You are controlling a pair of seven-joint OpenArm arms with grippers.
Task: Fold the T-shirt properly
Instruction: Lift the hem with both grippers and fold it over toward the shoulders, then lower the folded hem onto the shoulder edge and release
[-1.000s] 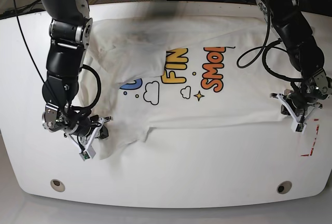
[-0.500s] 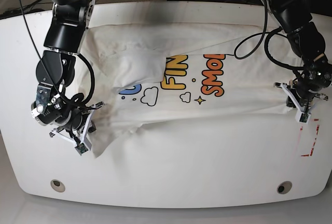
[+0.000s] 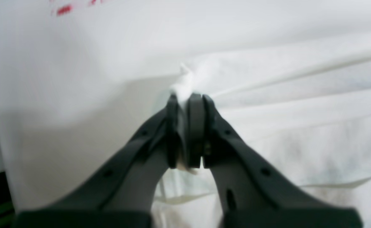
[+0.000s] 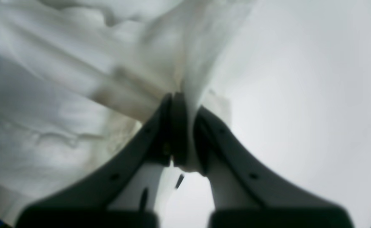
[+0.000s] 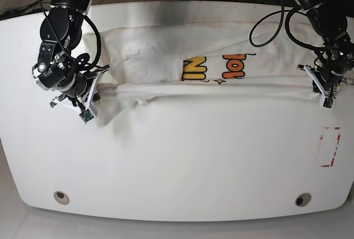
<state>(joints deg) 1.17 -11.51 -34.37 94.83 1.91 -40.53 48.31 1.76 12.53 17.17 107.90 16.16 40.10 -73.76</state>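
The T-shirt [image 5: 166,67] lies across the upper half of the white table [image 5: 182,167] in the base view, stretched from left to right. Its lower part is lifted and drawn taut into a straight fold line that runs between the two grippers. Above that line, near the centre, parts of the yellow and orange lettering [image 5: 213,68] show; the rest of the print is hidden by the fold.

The right gripper [image 5: 91,98] sits at the left of the base view, at the shirt's left end, where the cloth bunches and hangs in a loose flap below it. In the right wrist view, the gripper [image 4: 185,126] has its jaws closed on a ridge of the white cloth [image 4: 77,95], which rises between the dark fingers [image 4: 172,133] and spreads to the upper left of the frame.

The left gripper [image 5: 323,87] is at the right of the base view, at the shirt's right end, close to the table's edge. In the left wrist view, the gripper [image 3: 185,126] has its jaws pinched together on a small peak of the shirt [image 3: 283,95], with a tuft sticking up above the fingers [image 3: 195,126] and creases fanning out to the right.

A red dashed rectangle [image 5: 330,146] is marked on the table at the lower right of the base view, below the left gripper and apart from the shirt. Two round holes [image 5: 62,197] sit near the table's bottom edge.
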